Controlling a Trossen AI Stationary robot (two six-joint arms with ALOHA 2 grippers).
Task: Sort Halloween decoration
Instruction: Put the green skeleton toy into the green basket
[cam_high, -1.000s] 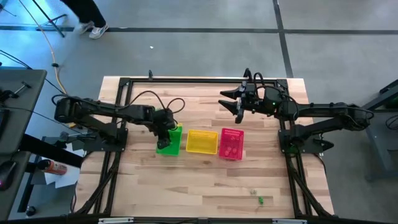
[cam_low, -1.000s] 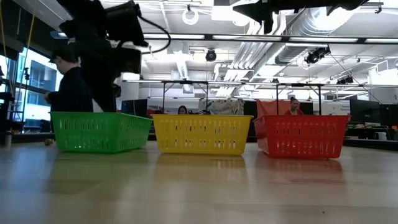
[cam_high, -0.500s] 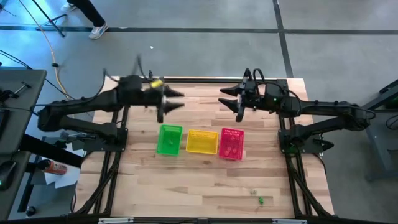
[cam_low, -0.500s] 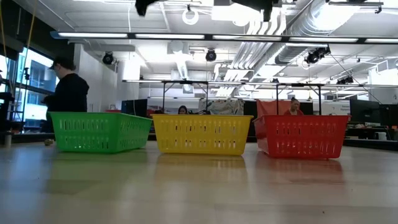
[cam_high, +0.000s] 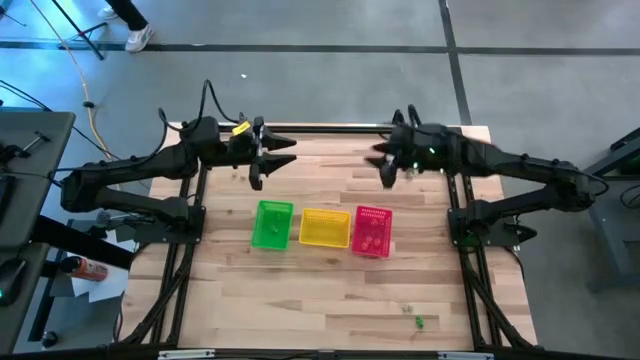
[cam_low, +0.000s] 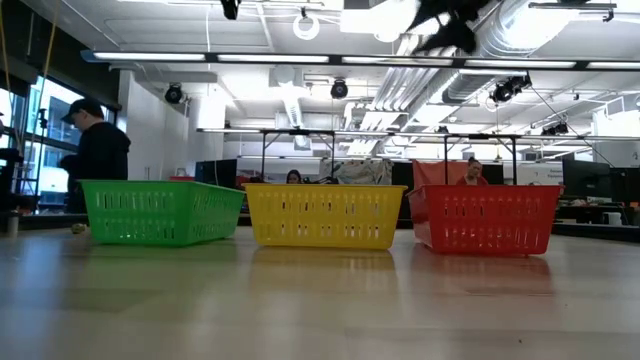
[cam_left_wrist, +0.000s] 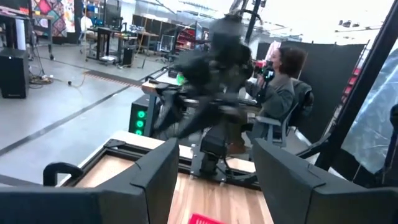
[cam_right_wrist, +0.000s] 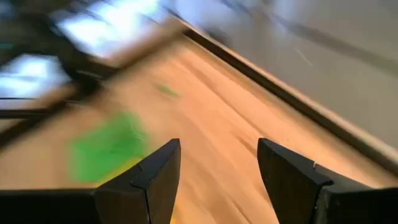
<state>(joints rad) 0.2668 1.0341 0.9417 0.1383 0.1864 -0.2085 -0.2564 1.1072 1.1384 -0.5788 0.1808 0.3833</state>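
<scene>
Of the Halloween decoration, a tiny green trinket (cam_high: 419, 322) and a pale one (cam_high: 406, 310) lie on the table near its front right corner. Both arms hang high over the table's far half, clear of everything. My left gripper (cam_high: 273, 162) is open and points level toward the right arm. My right gripper (cam_high: 380, 166) is open and slants down toward the table's left. In the left wrist view the fingers (cam_left_wrist: 155, 180) stand apart with nothing between them; so do the fingers (cam_right_wrist: 155, 177) in the right wrist view.
Three plastic baskets stand in a row at mid-table: green (cam_high: 272, 224), yellow (cam_high: 324, 228) and pink (cam_high: 372, 231). A black frame (cam_high: 330, 128) runs round the table's edges. People show in the room beyond, one seated (cam_left_wrist: 283, 87) and one standing (cam_low: 95, 150).
My left gripper has risen from the green basket, gone toward the table's far edge and tipped from pointing down to level. My right gripper has tipped its fingers downward and moves still, blurring its views. The baskets have not moved.
</scene>
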